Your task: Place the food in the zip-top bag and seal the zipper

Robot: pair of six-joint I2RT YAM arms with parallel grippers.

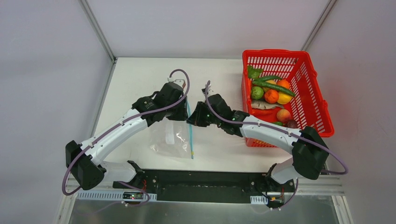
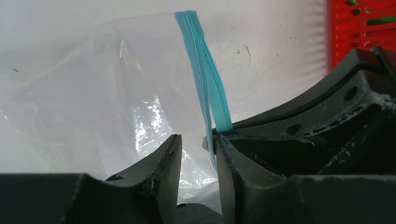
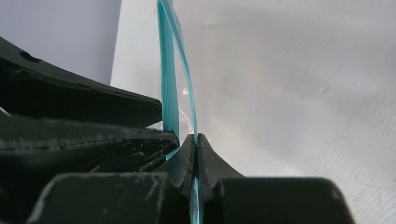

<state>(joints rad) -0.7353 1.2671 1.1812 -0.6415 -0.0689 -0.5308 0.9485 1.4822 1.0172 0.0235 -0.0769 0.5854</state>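
Note:
The clear zip-top bag [image 1: 168,137] is held up over the white table between the arms, its teal zipper [image 1: 190,135] along the right edge. In the left wrist view the zipper [image 2: 201,70] is split into two lips. My right gripper [image 3: 196,136] is shut on one lip of the zipper [image 3: 169,93]; from above, my right gripper [image 1: 192,120] is partway along the strip. My left gripper [image 2: 197,140] stands open beside it, with bag [image 2: 116,93] film in the gap between its jaws. The left gripper [image 1: 180,114] sits just left of the strip. The food [image 1: 271,96] lies in the red basket.
The red mesh basket [image 1: 322,100] stands at the right of the table, with an orange, a peach [image 1: 283,115], cucumbers and other pieces inside. Its corner [image 2: 364,32] shows in the left wrist view. Grey walls enclose the table at the back and sides.

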